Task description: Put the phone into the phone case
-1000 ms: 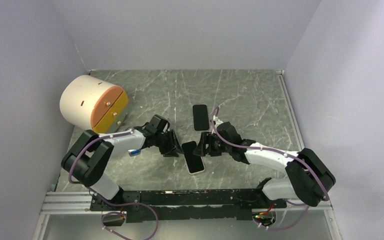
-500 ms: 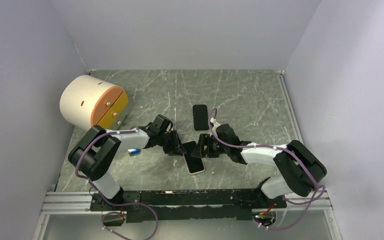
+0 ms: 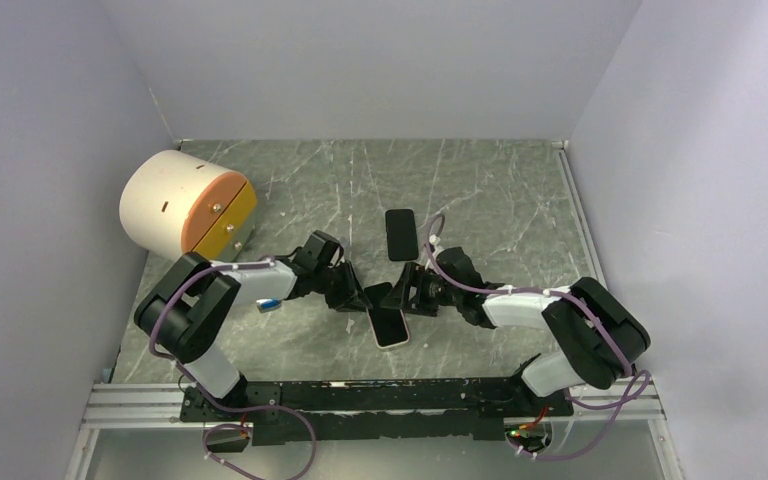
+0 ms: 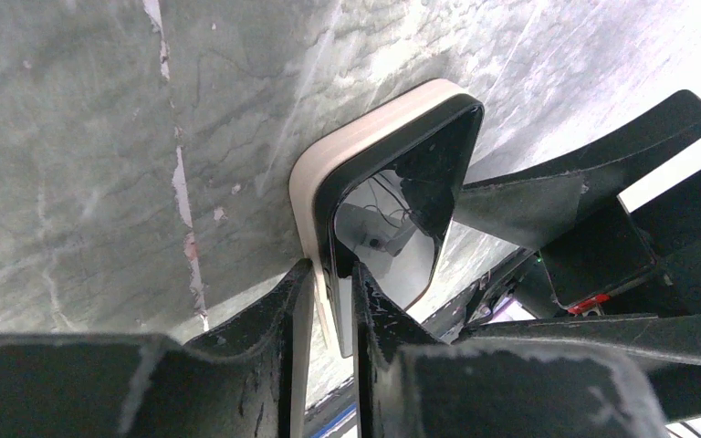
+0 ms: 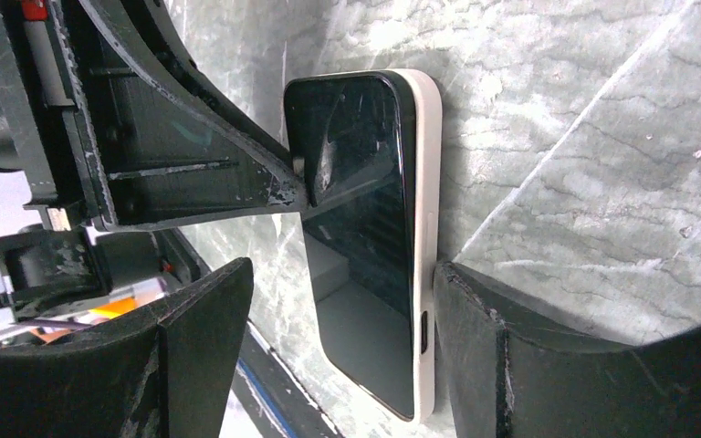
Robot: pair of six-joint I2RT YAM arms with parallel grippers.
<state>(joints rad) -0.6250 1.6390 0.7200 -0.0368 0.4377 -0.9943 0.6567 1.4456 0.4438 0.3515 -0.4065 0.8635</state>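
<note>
Phone (image 5: 360,246) lies screen-up inside the phone case (image 5: 427,182), mid-table (image 3: 480,200) between the arms. Left gripper (image 4: 329,274) is pinched narrow on its rim. Right gripper (image 5: 342,274) stands wide astride it, one finger touching the case side. Recommendation: press each corner home evenly and steady the case against sliding.

Non-task items on the grey marbled worktop (image 3: 500,190): three logged.
You have a white drum (image 3: 165,200) lying on its side by the far-left corner, orange face (image 3: 222,215) turned towards the middle. A spare black phone (image 3: 399,234) lies flat near the centre. A small blue item (image 3: 269,303), partly hidden, sits towards the left edge.
</note>
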